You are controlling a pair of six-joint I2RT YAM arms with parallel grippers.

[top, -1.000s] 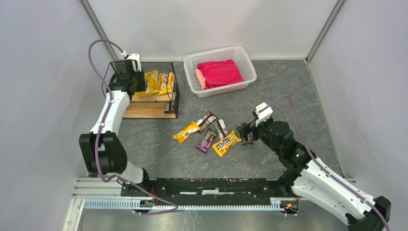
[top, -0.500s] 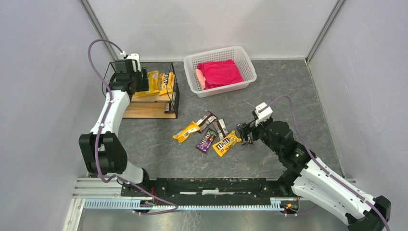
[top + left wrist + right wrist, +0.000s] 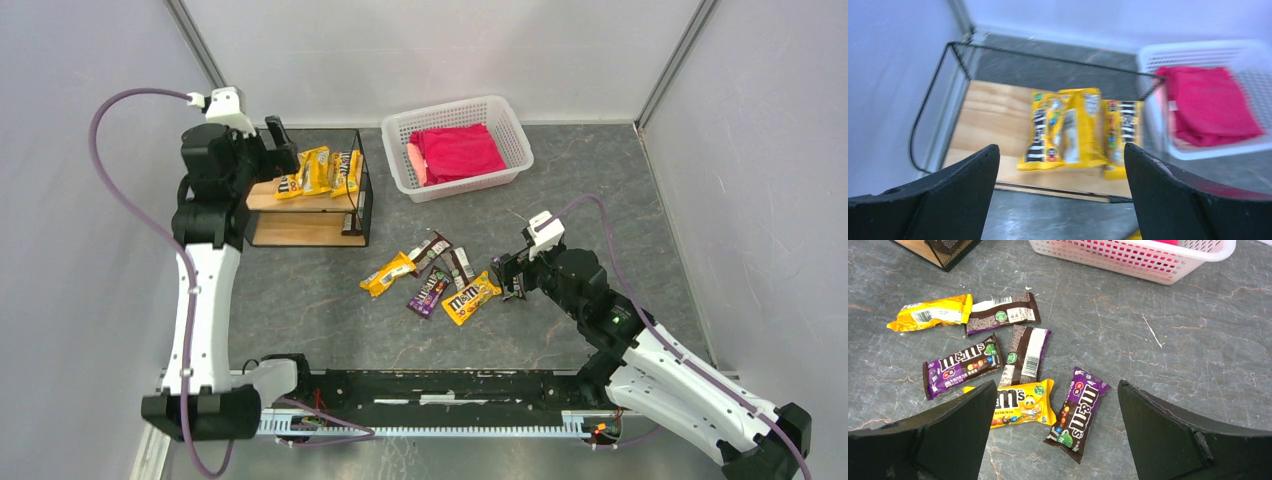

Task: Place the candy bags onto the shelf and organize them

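The shelf stands at the back left, with a black wire frame and wooden boards. Three yellow candy bags lie on its top board, also in the left wrist view. My left gripper is open and empty, just left of and above those bags. Several loose candy bags lie mid-table: yellow, brown, purple, brown, yellow and purple-brown. My right gripper is open and empty above the last two, at the right of the pile.
A white perforated basket with a red cloth stands at the back, right of the shelf. It also shows in the left wrist view. Grey walls enclose the table on three sides.
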